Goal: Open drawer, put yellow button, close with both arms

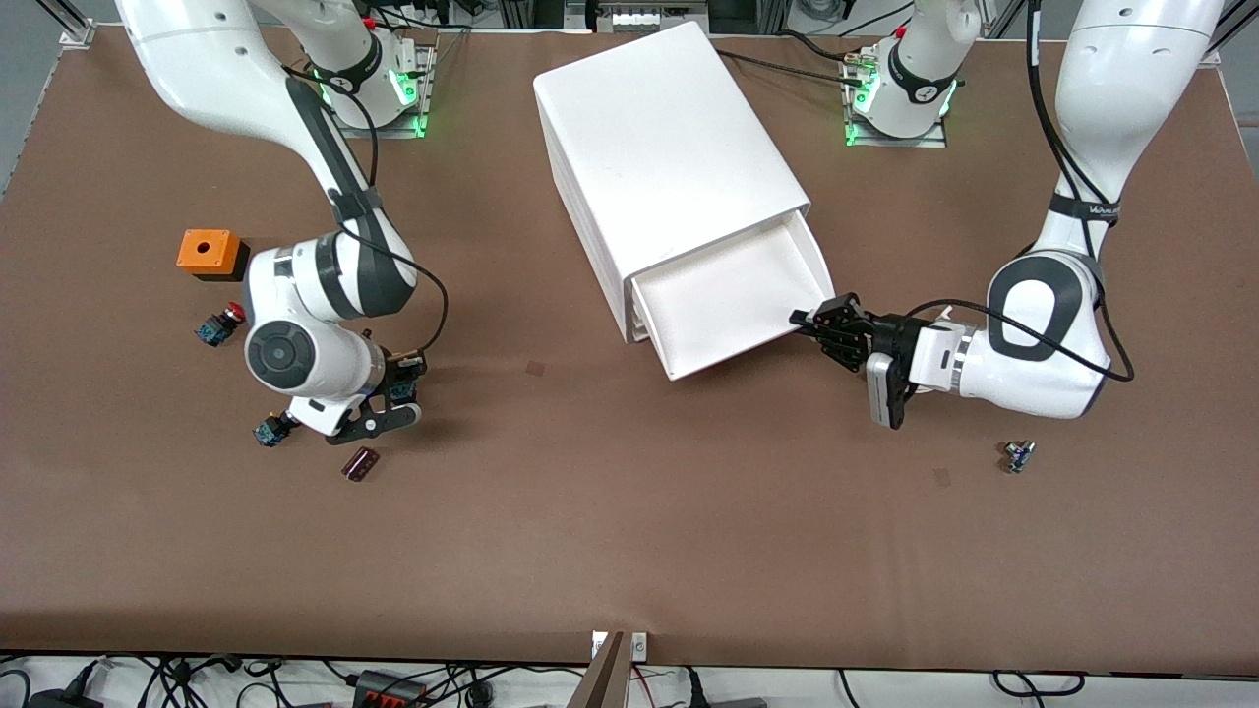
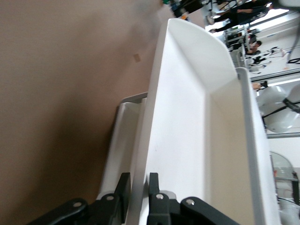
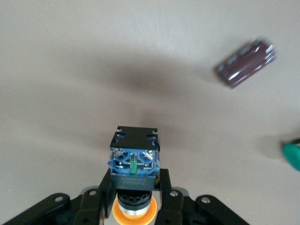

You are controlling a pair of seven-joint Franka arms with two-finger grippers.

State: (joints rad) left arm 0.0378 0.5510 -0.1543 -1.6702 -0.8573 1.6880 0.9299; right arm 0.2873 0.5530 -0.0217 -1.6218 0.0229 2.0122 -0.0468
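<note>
The white cabinet [image 1: 659,147] stands mid-table with its top drawer [image 1: 728,295] pulled open and empty. My left gripper [image 1: 811,320] is shut on the drawer's front wall at the corner toward the left arm's end. In the left wrist view [image 2: 139,180] one finger is inside the wall and one outside the drawer [image 2: 187,131]. My right gripper [image 1: 398,391] is shut on the yellow button [image 3: 134,159], cap toward the wrist, and holds it a little above the table [image 3: 70,70] at the right arm's end.
Round the right gripper lie a green-capped switch [image 1: 270,430], a red-capped switch [image 1: 221,323], an orange box [image 1: 209,253] and a small dark brown part [image 1: 360,464]. The brown part also shows in the right wrist view [image 3: 243,63]. A small switch [image 1: 1018,455] lies near the left arm.
</note>
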